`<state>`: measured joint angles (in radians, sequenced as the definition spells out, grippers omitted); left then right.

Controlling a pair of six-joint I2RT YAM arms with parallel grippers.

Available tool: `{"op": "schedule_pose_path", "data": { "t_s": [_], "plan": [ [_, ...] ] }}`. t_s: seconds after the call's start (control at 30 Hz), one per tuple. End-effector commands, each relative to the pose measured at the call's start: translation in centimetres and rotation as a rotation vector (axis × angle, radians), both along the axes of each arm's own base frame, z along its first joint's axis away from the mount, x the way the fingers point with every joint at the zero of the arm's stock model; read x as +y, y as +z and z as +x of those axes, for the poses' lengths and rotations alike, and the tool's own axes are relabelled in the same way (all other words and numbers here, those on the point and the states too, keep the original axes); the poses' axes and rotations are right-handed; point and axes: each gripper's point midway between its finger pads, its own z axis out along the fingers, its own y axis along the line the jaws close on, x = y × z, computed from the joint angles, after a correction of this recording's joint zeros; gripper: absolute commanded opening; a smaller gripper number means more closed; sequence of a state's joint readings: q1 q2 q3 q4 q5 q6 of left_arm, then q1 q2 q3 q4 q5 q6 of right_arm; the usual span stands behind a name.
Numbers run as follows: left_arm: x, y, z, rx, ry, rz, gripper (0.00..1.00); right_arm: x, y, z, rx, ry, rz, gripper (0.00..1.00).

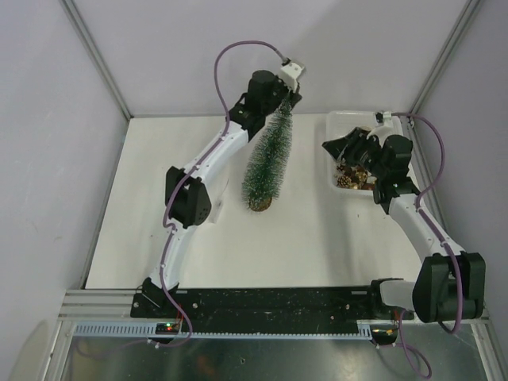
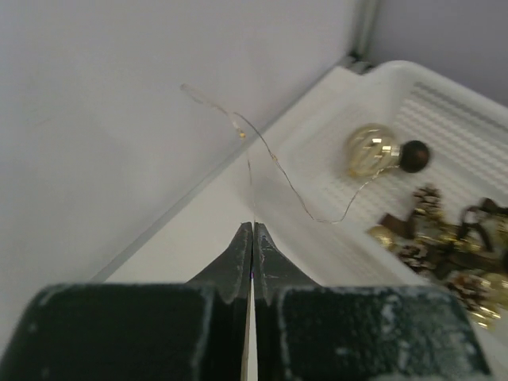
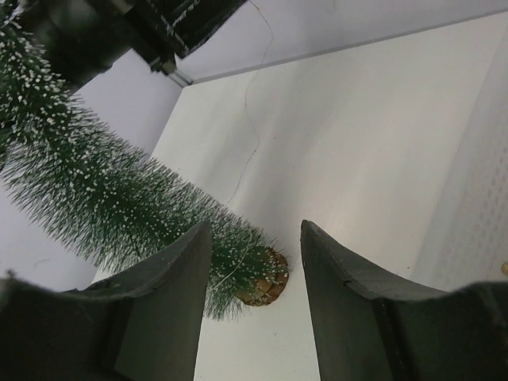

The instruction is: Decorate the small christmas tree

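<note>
Small christmas tree stands upright mid-table on its disc base. Its tip is just beside the left gripper, whose jaws are clenched on a thin wire. Left arm stretched far forward. Right gripper is partly open over the basket, with the tree well apart.

Bare surface lies open in front of the small christmas tree and between it and the basket. Obstacles: the tree, the left arm alongside it, and a thin wire hanging loose from the left gripper, its fingers closed.
</note>
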<state>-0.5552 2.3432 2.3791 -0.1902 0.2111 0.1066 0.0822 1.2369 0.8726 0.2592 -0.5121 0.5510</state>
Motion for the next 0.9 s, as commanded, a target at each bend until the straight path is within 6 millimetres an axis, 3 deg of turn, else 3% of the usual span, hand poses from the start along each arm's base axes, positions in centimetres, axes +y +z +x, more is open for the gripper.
{"op": "schedule_pose_path", "data": {
  "t_s": [0.0, 0.27, 0.63, 0.73, 0.87],
  "plan": [
    [-4.8, 3.6, -4.2, -0.090, -0.203, -0.049, 0.00, -0.6, 4.9, 1.8, -0.161, -0.025, 0.036, 0.54],
    [-6.7, 3.4, -6.1, -0.067, -0.291, -0.072, 0.00, -1.7, 4.5, 4.5, -0.163, -0.061, 0.108, 0.55],
    [-5.9, 3.4, -6.2, -0.058, -0.284, -0.065, 0.00, -2.9, 3.8, 7.7, -0.145, -0.122, 0.254, 0.56],
    [-5.7, 3.6, -6.1, -0.063, -0.278, -0.063, 0.00, -4.4, 3.8, 8.9, -0.139, -0.156, 0.329, 0.57],
    [-5.4, 3.7, -6.1, -0.062, -0.278, -0.064, 0.00, -4.8, 3.5, 10.5, -0.120, -0.190, 0.380, 0.59]
  ]
}}
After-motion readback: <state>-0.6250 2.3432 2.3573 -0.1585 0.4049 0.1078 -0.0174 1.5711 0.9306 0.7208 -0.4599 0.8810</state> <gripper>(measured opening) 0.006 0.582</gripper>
